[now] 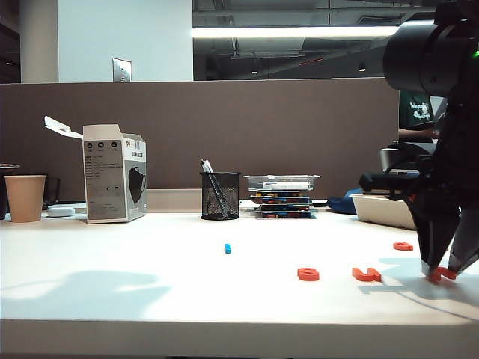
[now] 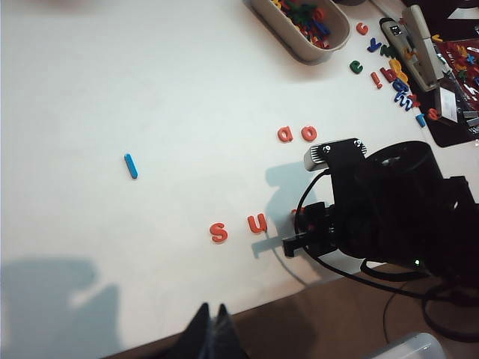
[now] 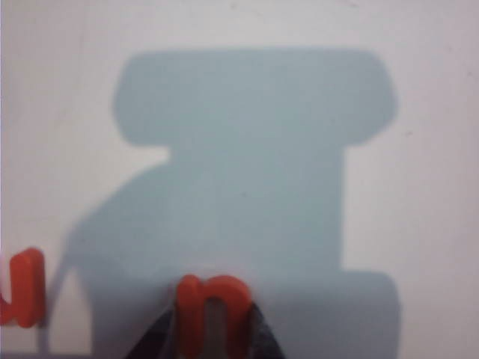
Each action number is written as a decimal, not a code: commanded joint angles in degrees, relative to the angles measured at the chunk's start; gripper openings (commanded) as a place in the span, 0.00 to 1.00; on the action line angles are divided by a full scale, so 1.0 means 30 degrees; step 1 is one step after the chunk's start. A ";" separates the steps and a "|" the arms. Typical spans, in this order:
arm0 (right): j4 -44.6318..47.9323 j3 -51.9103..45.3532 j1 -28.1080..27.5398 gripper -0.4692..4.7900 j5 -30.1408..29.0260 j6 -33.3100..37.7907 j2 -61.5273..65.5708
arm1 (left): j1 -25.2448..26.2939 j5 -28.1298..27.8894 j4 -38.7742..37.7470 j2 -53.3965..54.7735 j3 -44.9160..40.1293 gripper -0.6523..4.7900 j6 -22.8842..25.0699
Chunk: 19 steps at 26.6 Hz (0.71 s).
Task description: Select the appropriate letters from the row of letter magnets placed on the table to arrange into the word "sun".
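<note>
On the white table (image 1: 150, 254) lie an orange-red s (image 1: 307, 274) and a u (image 1: 366, 274) side by side near the front edge. Right of the u, my right gripper (image 1: 443, 271) points down, shut on the orange-red n (image 3: 213, 310), which sits at table level between the dark fingers (image 3: 262, 340). The left wrist view shows the s (image 2: 218, 232) and u (image 2: 257, 223); the right arm hides the n there. Two more orange-red letters (image 2: 296, 134) and the blue magnet (image 2: 131, 165) lie farther back. My left gripper (image 2: 211, 310) hangs shut and empty at the table's front edge.
Along the brown-grey partition stand a paper cup (image 1: 25, 197), a white box (image 1: 114, 173), a mesh pen holder (image 1: 220, 195) and stacked trays (image 1: 282, 196). A white tray of letters (image 2: 340, 34) and scattered coloured letters (image 2: 385, 71) lie at the far right.
</note>
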 commanded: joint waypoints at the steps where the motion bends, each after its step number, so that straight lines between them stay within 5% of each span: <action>1: 0.0328 0.0058 0.0007 0.29 0.0087 0.0095 -0.0058 | -0.0022 0.0007 -0.0007 -0.0044 0.0058 0.11 0.0073; 10: 0.1013 0.0051 0.0007 0.30 0.0015 0.0109 -0.0058 | -0.0015 0.0007 -0.0015 -0.0051 0.0058 0.11 0.0073; 13: 0.1035 0.0051 0.0007 0.44 0.0022 0.0109 -0.0058 | -0.0015 0.0007 -0.0007 -0.0051 0.0058 0.11 0.0073; 19: 0.1005 0.0313 0.0007 0.44 0.0022 0.0080 -0.0117 | -0.0015 0.0007 -0.0007 -0.0044 0.0058 0.11 0.0073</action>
